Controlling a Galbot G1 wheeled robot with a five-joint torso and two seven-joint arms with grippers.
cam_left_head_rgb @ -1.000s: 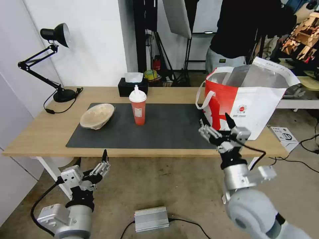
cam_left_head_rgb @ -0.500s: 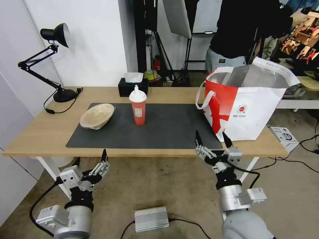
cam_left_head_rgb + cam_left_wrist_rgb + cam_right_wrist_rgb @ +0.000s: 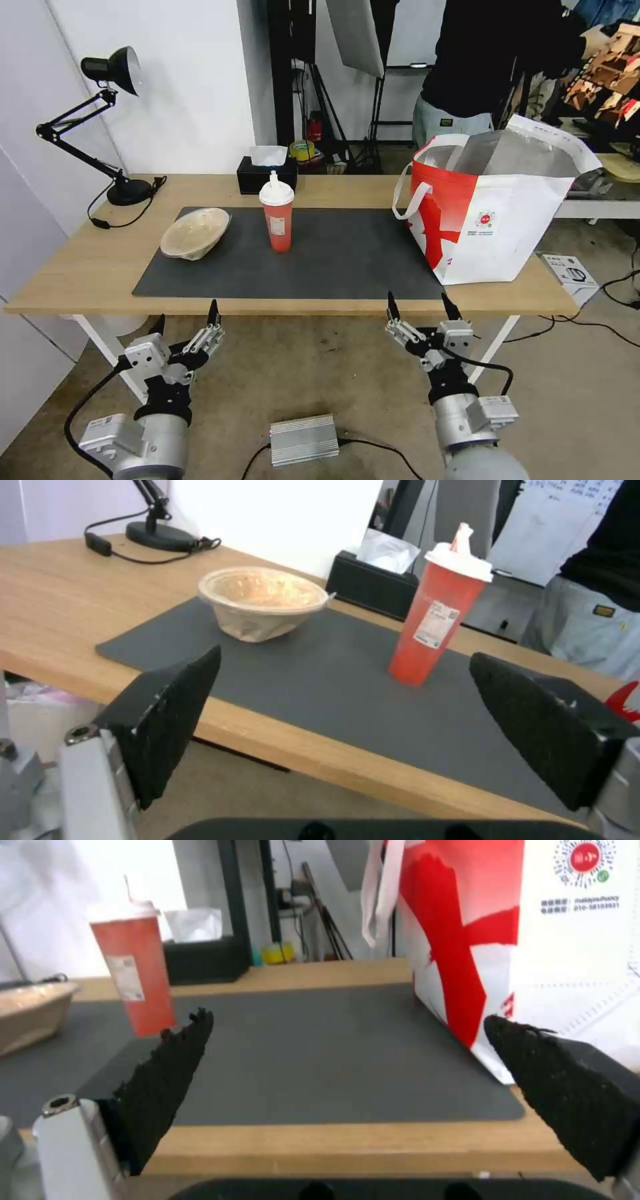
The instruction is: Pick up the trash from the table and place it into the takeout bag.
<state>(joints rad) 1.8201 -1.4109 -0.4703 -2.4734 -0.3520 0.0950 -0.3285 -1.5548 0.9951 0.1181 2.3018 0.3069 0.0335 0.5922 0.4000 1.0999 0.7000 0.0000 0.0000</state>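
A red cup [image 3: 277, 217] and beige bowl [image 3: 195, 232] wait on the surface's [image 3: 80, 267] grey mat [image 3: 333, 257]; both grippers [image 3: 187, 320] [image 3: 420, 310] hover in front of its near edge, fingers spread and empty. The tall cup could topple if clipped, spilling beside the takeout bag [image 3: 507, 220].

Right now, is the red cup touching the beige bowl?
Apart. The head view shows bare mat between the red cup and the beige bowl; the left wrist view shows the same gap.

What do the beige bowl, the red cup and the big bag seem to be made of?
Beige bowl: probably moulded paper pulp, matte and fibrous-looking. Red cup: likely smooth plastic, with a white domed lid and printed label. Takeout bag: soft printed fabric or film, silvery foil-like lining inside.
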